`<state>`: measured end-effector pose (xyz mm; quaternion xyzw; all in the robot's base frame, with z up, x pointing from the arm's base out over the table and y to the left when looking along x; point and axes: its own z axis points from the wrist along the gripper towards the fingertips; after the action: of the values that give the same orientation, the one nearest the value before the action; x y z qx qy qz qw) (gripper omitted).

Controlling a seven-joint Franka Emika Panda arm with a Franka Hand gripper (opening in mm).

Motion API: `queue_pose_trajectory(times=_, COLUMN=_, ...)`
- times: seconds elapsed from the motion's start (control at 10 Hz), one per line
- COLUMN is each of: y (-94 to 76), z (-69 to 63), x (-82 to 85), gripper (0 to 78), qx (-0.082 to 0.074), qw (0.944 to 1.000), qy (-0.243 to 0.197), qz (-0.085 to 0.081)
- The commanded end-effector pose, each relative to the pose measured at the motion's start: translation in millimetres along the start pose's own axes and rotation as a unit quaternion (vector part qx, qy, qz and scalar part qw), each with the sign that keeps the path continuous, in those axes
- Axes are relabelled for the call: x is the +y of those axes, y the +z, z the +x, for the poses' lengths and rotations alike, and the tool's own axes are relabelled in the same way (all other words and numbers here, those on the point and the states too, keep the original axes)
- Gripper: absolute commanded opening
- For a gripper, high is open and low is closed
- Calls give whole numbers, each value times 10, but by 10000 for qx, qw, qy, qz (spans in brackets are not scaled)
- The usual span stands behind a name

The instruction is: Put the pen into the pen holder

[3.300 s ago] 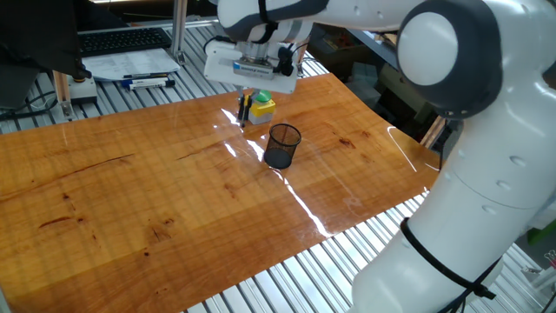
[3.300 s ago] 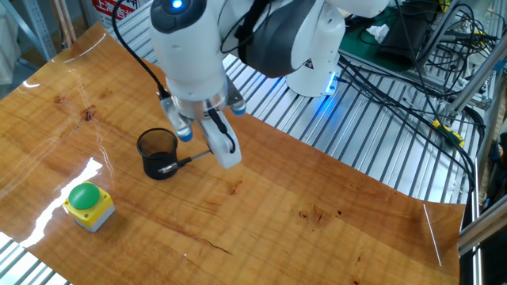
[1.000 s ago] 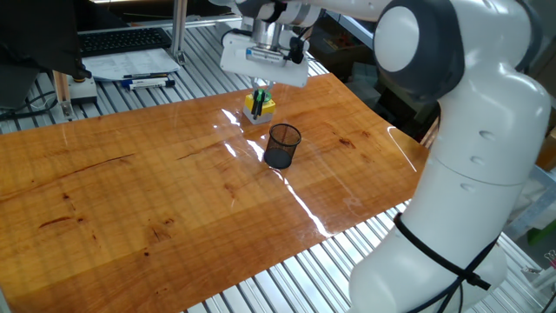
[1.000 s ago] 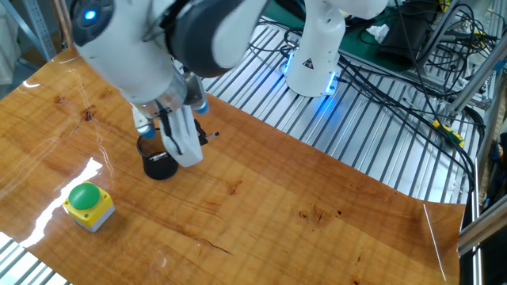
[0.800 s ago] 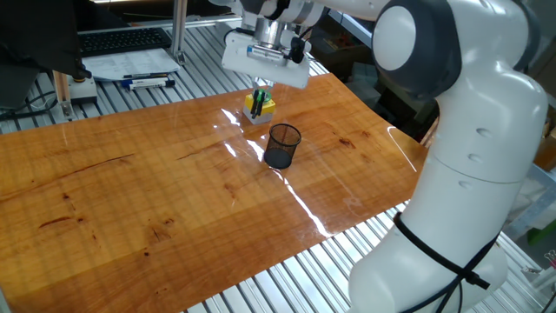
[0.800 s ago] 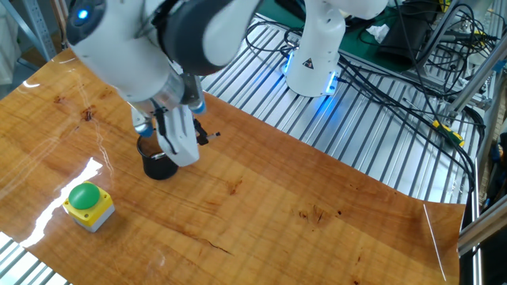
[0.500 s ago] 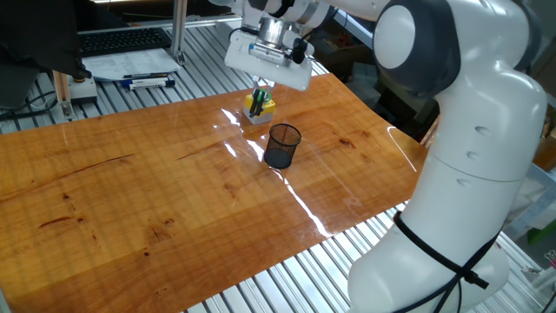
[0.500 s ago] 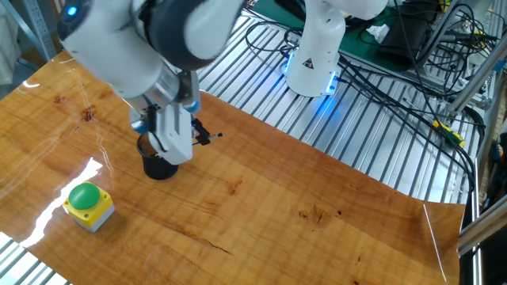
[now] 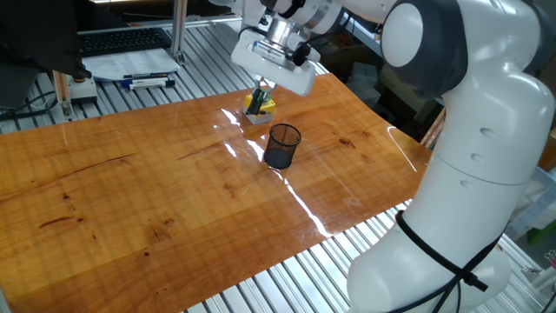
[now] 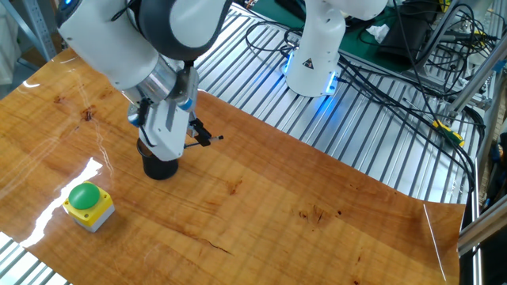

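Dark pen [image 10: 204,139] clamped in hand [image 10: 168,141]

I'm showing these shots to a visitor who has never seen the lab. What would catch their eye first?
Probably the big white robot arm, bent over the shiny wooden table. Its claw hangs above a small black mesh cup near the table's middle, gripping a slim dark pen that sticks out sideways. Beside the cup, a yellow box with a green button adds the brightest colour.
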<state>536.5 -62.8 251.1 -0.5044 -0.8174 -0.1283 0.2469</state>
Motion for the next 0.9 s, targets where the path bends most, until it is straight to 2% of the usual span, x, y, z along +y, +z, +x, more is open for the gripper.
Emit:
queue_pose_trajectory(times=0.1, y=-207, z=-91, x=-230, gripper=16, qx=311, qw=9993, qy=187, qz=-31)
queue_pose_trajectory(times=0.4, y=-244, z=-208, x=-368, gripper=16, qx=446, qw=9978, qy=486, qz=-21)
queue_pose_trajectory(times=0.5, y=-213, z=-226, x=-414, gripper=16, qx=598, qw=9965, qy=590, qz=-40)
queue_pose_trajectory(times=0.6, y=-200, z=-225, x=-420, gripper=16, qx=631, qw=9960, qy=631, qz=-39)
queue_pose_trajectory(times=0.7, y=-114, z=-199, x=-447, gripper=16, qx=719, qw=9941, qy=807, qz=-36)
queue_pose_trajectory(times=0.9, y=33, z=-160, x=-508, gripper=16, qx=726, qw=9930, qy=929, qz=-36)
